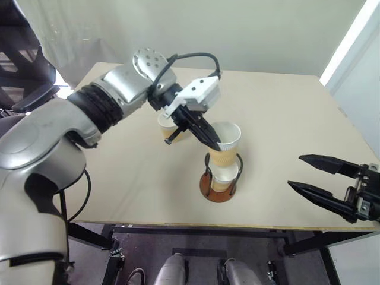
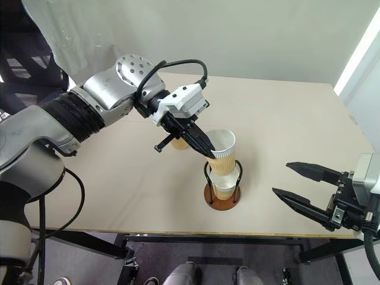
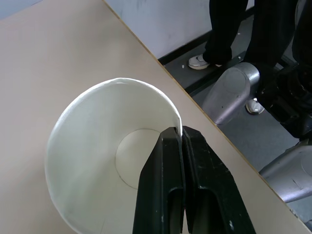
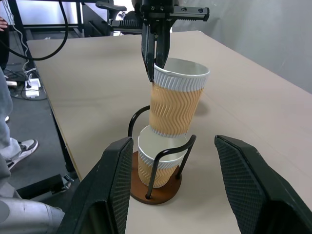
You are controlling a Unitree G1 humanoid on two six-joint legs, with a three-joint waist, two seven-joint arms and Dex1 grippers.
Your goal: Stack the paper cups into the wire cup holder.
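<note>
Left pincer (image 1: 209, 138) clamped on the rim of a paper cup (image 1: 225, 144), mid-frame, tilted, bottom just entering the cup (image 1: 225, 176) seated in the wire holder (image 1: 218, 191). Third cup (image 1: 167, 126) behind. Right pincer (image 1: 310, 174) gapes empty, lower right.

Cups and holder near the table's front edge

One paper cup (image 4: 157, 163) sits in the wire cup holder (image 1: 222, 181) on the table (image 1: 285, 119); a second cup (image 4: 176, 97) hangs just above it, a third cup (image 1: 166, 126) stands behind, to the left.
</note>
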